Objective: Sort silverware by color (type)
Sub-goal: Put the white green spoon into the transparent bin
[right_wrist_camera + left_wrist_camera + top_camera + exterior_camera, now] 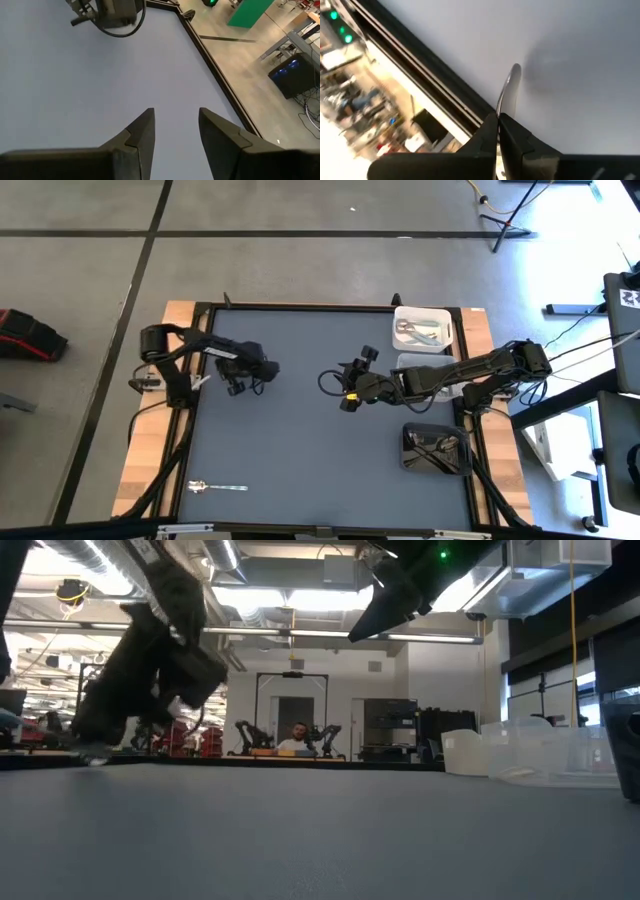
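I see a grey-blue table [300, 430] with a black rim and light wood sides. Both arms are black. The spoon [509, 87] is shiny silver. On the right sit a white bin [422, 327] and a black bin [436, 449].

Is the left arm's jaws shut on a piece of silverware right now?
Yes. The left gripper is shut on a silver utensil, its slim handle pinched between the closed jaws above the mat.

Bright, even light from ceiling lamps [330, 598] glares in the low view; the near arm [150, 650] is blurred, and a soft shadow falls on the surface [580, 60].
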`<control>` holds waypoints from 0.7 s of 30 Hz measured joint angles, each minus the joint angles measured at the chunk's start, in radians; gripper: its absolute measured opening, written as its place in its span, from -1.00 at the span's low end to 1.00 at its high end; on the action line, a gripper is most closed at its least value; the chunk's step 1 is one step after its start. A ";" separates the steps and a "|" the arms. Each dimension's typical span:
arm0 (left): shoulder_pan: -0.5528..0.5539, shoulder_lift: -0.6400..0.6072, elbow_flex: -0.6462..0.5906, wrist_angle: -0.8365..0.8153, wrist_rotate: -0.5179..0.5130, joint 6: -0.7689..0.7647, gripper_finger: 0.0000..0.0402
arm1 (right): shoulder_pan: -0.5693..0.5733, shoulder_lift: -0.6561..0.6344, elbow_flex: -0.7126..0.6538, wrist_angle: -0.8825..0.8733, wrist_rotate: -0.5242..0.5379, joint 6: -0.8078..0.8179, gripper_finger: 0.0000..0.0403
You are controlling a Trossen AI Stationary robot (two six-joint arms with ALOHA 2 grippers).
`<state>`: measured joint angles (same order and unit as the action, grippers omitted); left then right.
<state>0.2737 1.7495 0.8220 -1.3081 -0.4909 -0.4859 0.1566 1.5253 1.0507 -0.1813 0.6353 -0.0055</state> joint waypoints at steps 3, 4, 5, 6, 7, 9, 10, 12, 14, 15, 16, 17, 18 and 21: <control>-0.040 -0.072 0.027 -0.004 -0.004 0.002 -1.00 | 0.000 0.000 0.000 0.000 0.000 0.000 -0.29; -0.059 -0.102 0.035 -0.003 -0.004 0.004 -1.00 | 0.000 0.000 0.000 0.000 0.000 0.002 -0.29; -0.079 -0.133 0.046 0.005 -0.011 0.006 -1.00 | 0.000 0.000 0.000 -0.001 -0.002 0.006 -0.29; -0.101 -0.168 0.052 0.023 -0.023 0.008 -1.00 | 0.000 0.000 0.000 -0.002 -0.012 0.015 -0.29; -0.127 -0.207 0.058 0.042 -0.041 0.008 -1.00 | 0.000 0.000 0.000 -0.003 -0.030 0.032 -0.29; -0.183 -0.283 0.062 0.098 -0.083 0.017 -1.00 | 0.000 0.005 0.000 0.000 -0.075 0.065 -0.29; -0.214 -0.323 0.062 0.138 -0.100 0.025 -1.00 | 0.000 0.009 0.000 0.000 -0.095 0.072 -0.29; -0.273 -0.397 0.062 0.223 -0.113 0.043 -1.00 | 0.000 0.027 0.000 0.005 -0.108 0.073 -0.29; -0.325 -0.463 0.063 0.307 -0.125 0.072 -1.00 | 0.000 0.043 0.000 0.018 -0.102 0.072 -0.29; -0.350 -0.489 0.063 0.355 -0.136 0.090 -1.00 | -0.002 0.051 0.000 0.036 -0.097 0.072 -0.28; -0.374 -0.515 0.059 0.416 -0.150 0.113 -1.00 | -0.008 0.057 0.000 0.060 -0.101 0.063 -0.27; -0.399 -0.541 0.049 0.479 -0.169 0.143 -1.00 | -0.014 0.062 0.000 0.080 -0.112 0.051 -0.24; -0.425 -0.561 0.034 0.548 -0.201 0.178 -1.00 | -0.021 0.068 0.000 0.099 -0.131 0.042 -0.20; -0.485 -0.616 -0.028 0.774 -0.255 0.297 -1.00 | -0.039 0.084 0.000 0.163 -0.159 0.021 -0.04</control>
<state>-0.2112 1.1339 0.7939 -0.5339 -0.7461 -0.1890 0.1176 1.6098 1.0508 -0.0182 0.4764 0.0157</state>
